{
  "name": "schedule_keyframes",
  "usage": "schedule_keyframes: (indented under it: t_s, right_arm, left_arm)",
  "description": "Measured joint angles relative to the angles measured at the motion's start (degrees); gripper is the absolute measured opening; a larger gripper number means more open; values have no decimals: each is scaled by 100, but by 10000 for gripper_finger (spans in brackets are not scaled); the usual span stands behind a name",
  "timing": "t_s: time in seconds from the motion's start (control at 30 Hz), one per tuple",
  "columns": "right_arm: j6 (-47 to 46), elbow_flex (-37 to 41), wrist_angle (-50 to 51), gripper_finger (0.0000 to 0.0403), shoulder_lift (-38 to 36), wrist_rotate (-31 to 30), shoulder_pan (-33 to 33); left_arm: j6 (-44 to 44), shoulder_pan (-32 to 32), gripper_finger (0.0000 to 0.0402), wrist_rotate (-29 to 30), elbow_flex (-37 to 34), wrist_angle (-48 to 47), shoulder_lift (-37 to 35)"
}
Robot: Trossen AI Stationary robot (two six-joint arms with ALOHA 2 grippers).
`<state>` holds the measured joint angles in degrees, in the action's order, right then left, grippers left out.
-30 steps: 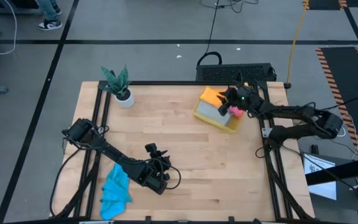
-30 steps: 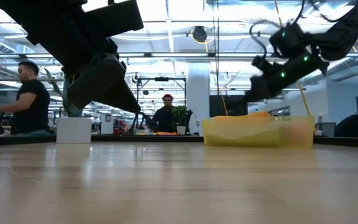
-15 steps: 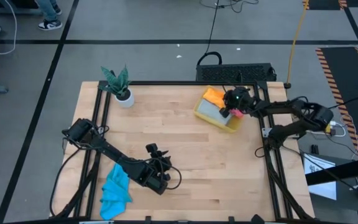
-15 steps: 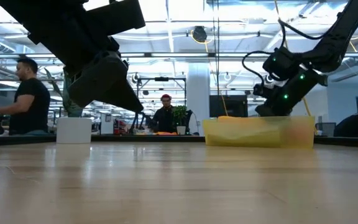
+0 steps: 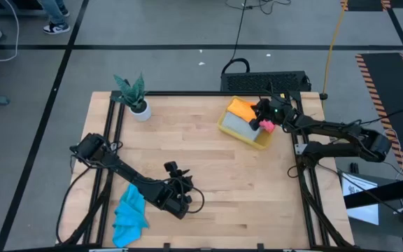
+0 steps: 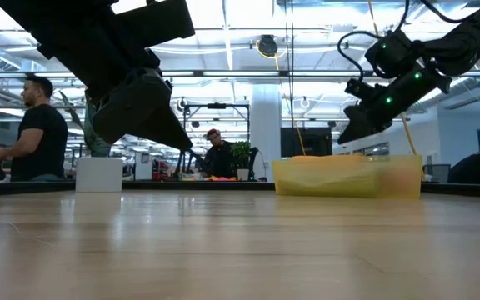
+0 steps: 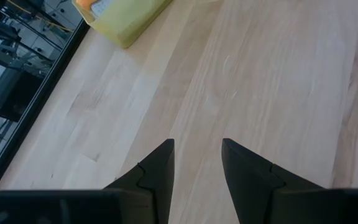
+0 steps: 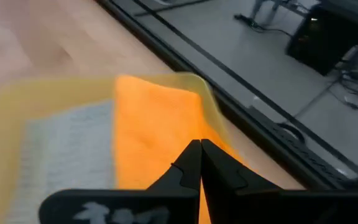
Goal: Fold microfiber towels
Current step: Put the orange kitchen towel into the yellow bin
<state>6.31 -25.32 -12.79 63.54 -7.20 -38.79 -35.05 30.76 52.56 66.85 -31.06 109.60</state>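
Hovering above the yellow bin, the right gripper is seen with its two fingers pressed fully together and nothing visibly pinched between them. In the right wrist view the closed fingertips sit over the orange towel, which is draped over the bin's far corner, with the grey towel lying flat beside it inside the bin. A pink towel is tucked at the bin's edge nearest that arm. From the low view the gripper is held just clear of the bin's rim, so it is judged that a pinch was tried over the stack and no cloth was caught; whether a thin edge is held cannot be told.

Well away from the bin, near the table's front edge, the left gripper is held low over bare wood with its fingers parted to a moderate gap and nothing between them. It is judged to be waiting there so a towel can be laid out in the clear middle of the table. Beyond it, farther still from the bin, the blue towel lies crumpled and unfolded at the front edge. A potted plant stands at the back corner, opposite the bin.
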Motion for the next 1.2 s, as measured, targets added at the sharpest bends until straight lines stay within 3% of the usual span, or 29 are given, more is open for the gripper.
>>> schedule_keyframes:
  t_s: [0.17, 0.6, 0.8, 1.0, 1.2]
  right_arm:
    - [-383, 0, -262, 0, 238, 898, 66]
    - [-101, -4, -384, 0, 1683, 749, -25]
    - [-224, 9, -258, 0, 1143, 748, -12]
    - [-1092, 9, -271, 0, 317, 735, -12]
    - [-1456, 9, -1313, 0, 585, 906, -10]
  left_arm:
    - [4, 0, 136, 1, 0, 49, 0]
    - [48, 0, 136, 0, 0, 115, 0]
    - [48, 0, 136, 0, 0, 115, 0]
    - [46, 0, 136, 0, 0, 115, 0]
    - [44, 0, 136, 0, 0, 117, 0]
